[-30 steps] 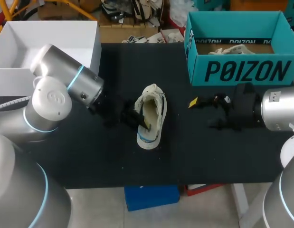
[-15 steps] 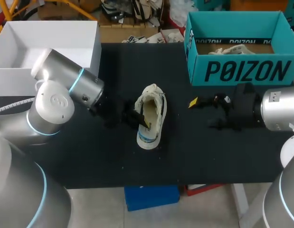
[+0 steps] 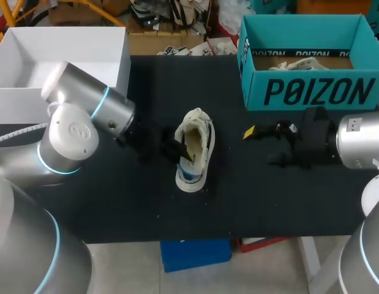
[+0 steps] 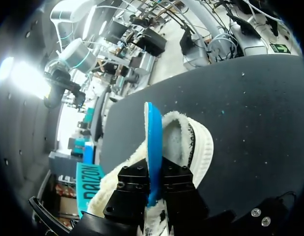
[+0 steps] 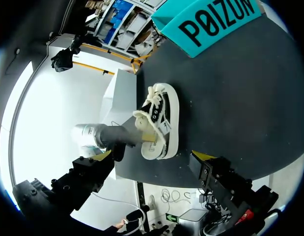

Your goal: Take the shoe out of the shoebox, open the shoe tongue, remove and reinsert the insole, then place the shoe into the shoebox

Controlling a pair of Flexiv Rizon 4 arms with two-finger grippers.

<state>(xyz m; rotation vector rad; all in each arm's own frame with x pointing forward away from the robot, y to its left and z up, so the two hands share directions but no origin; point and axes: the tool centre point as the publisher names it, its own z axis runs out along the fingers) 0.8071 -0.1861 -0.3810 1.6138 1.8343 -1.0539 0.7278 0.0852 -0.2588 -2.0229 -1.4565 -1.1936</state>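
Observation:
A cream sneaker [image 3: 198, 136] with a fleecy lining lies in the middle of the black table, toe toward the far edge. My left gripper [image 3: 183, 157] sits at its heel opening, shut on the insole. In the left wrist view the insole [image 4: 152, 142] stands on edge between the black fingers, its blue side showing, above the shoe [image 4: 198, 142]. My right gripper [image 3: 270, 142] hangs open to the right of the shoe, nothing in it. From the right wrist view the shoe [image 5: 164, 118] lies ahead of that gripper [image 5: 152, 156], with my left arm [image 5: 110, 136] reaching into it.
A teal shoebox [image 3: 311, 92] stands open at the back right, with another cream shoe inside. An open white box [image 3: 30, 98] stands at the back left. The table's front edge lies just below the shoe.
My left arm has shifted slightly right toward the shoe, still gripping the insole. The right arm has not moved.

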